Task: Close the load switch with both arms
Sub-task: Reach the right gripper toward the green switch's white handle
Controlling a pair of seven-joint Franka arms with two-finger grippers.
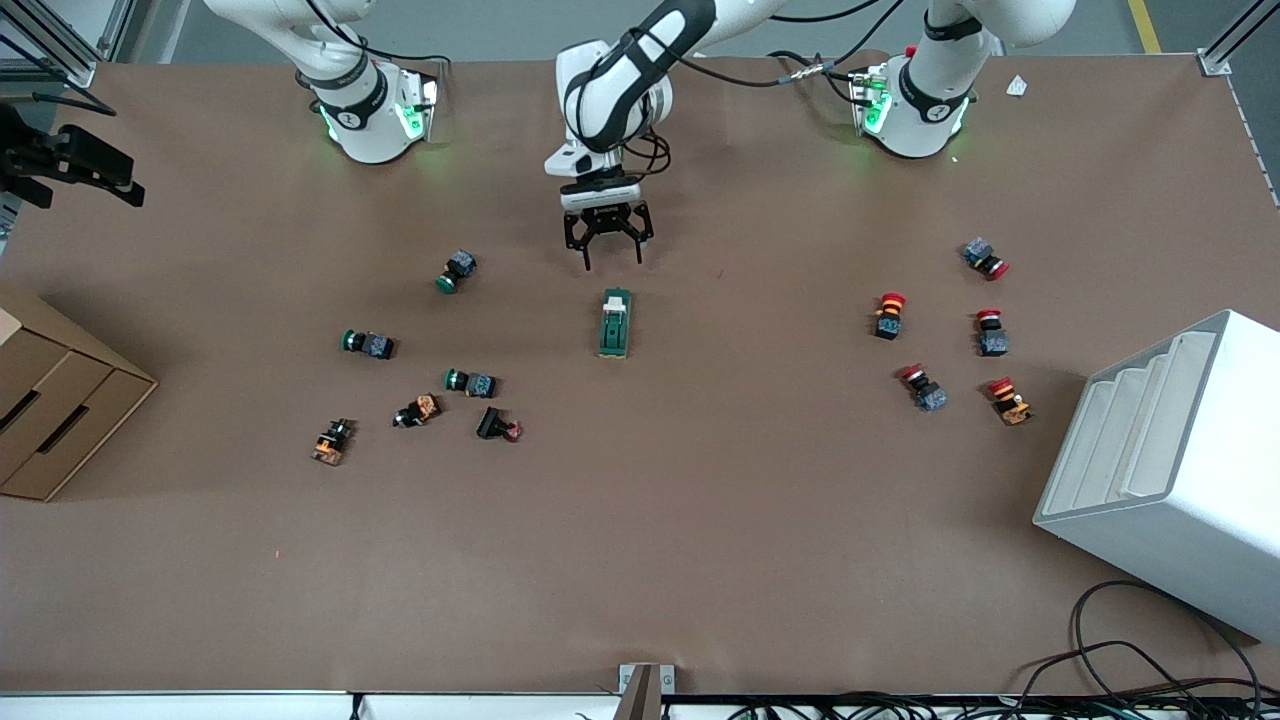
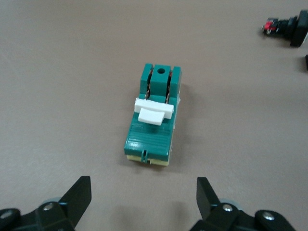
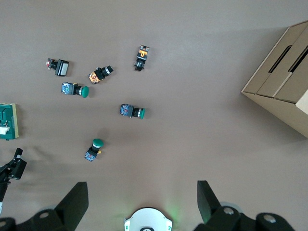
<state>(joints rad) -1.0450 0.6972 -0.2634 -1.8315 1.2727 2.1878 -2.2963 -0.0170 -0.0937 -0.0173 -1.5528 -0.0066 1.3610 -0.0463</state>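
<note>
The load switch [image 1: 614, 323] is a dark green block with a white lever [image 1: 617, 298] at the end farther from the front camera. It lies flat mid-table. My left gripper [image 1: 613, 260] hovers open just short of that lever end, touching nothing. The left wrist view shows the load switch [image 2: 153, 122] lengthwise ahead of the open left gripper [image 2: 143, 185], its white lever [image 2: 153, 111] lying across the green body. My right gripper [image 3: 142, 190] is open and empty, high over the table near its own arm's base [image 3: 147, 224]. There the load switch [image 3: 7, 121] sits at the picture's edge.
Green-capped and orange push buttons [image 1: 468, 382] lie scattered toward the right arm's end. Red-capped buttons [image 1: 889, 313] cluster toward the left arm's end. A cardboard drawer box [image 1: 50, 410] and a white stepped bin [image 1: 1170, 460] stand at the table's two ends. Cables [image 1: 1130, 650] trail by the front edge.
</note>
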